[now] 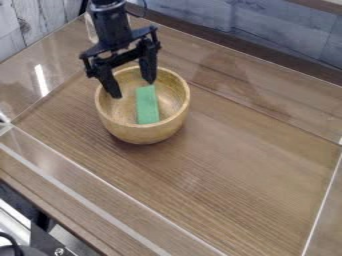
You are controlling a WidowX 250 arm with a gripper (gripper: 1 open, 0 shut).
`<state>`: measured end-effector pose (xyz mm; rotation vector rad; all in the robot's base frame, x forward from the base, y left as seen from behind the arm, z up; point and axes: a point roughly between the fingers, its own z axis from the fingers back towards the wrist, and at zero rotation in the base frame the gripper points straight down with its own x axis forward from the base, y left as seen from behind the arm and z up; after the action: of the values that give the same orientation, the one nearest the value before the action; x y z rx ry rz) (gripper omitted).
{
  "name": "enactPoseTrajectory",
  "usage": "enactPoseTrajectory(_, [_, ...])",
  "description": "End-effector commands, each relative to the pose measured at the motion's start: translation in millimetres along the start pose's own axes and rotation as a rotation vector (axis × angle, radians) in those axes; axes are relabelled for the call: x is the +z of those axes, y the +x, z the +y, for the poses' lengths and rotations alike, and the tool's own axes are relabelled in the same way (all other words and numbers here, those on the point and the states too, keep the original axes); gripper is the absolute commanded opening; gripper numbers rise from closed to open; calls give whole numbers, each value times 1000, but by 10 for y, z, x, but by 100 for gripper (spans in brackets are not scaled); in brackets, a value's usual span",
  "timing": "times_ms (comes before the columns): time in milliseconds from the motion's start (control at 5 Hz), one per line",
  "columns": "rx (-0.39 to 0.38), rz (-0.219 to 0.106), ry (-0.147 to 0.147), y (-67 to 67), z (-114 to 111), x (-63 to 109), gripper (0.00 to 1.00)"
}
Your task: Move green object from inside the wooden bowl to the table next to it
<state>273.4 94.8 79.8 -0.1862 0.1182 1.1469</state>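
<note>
The green object (146, 104), a flat bright-green block, lies inside the wooden bowl (168, 125) and leans a little along its inner wall. The bowl stands on the dark wood-grain table (241, 150), left of centre. My black gripper (120, 72) hangs open above the bowl's far-left rim, fingers spread wide and pointing down, with nothing between them. One fingertip (155, 74) hovers over the bowl's back edge, the other fingertip (95, 85) over its left side. The block is not touched.
Clear plastic walls (54, 160) run along the table's front, left and right edges. A grey plank wall stands behind. Bare tabletop extends to the right of the bowl and in front of it.
</note>
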Motion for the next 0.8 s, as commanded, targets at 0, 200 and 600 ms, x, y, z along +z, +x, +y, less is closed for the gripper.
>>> enactPoseTrajectory(0, [-28, -69, -44, -4, -134, 245, 100])
enactPoseTrajectory(200, [-32, -74, -34, -23, -187, 247, 100])
enactPoseTrajectory(600, [-89, -76, -7, -92, -216, 180, 100])
